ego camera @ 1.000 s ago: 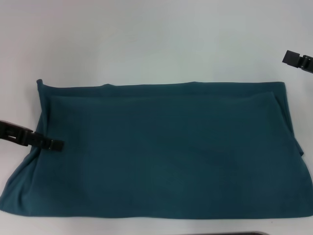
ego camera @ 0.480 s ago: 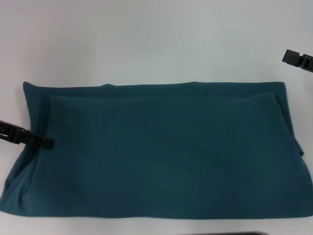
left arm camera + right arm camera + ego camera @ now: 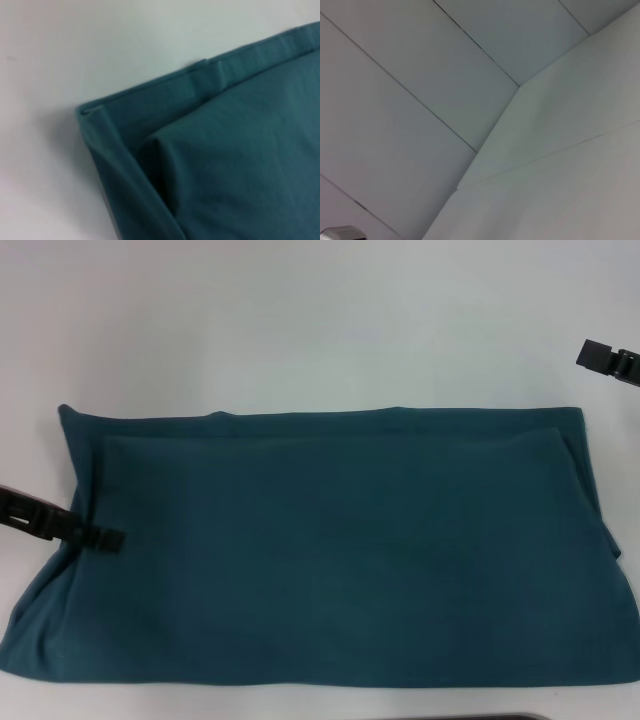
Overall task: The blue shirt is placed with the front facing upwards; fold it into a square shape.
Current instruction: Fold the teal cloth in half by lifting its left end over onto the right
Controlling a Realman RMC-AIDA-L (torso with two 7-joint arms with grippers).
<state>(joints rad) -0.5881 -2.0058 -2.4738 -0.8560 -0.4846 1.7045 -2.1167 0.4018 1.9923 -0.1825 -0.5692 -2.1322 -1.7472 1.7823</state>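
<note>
From my remote station I read the left gripper as a slim black tip lying over the left edge of the blue shirt, a large dark teal-blue cotton garment folded into a wide band. Its fingers present as one narrow dark bar at the cloth edge; I cannot tell whether they are parted or pinched on the fabric. The shirt's left edge puckers slightly inward at that tip.

The shirt lies flat on the white table, with only plain teal fabric showing and an overlapping layer edge running just inside its far edge. The near right part of the shirt runs out of the head view.

The left wrist view supplies what the head view does not: a close look at one corner of the shirt, with stacked layers, a rolled fold along one side and a hemmed band along the other, all on the white surface. No gripper fingers show in it.

The right gripper is at the right margin of the head view, beyond the shirt's far right corner and well apart from the cloth. Only a black stub is visible, so I cannot tell its opening. The right wrist view shows only pale flat panels with thin dark seams, and nothing of the shirt.
</note>
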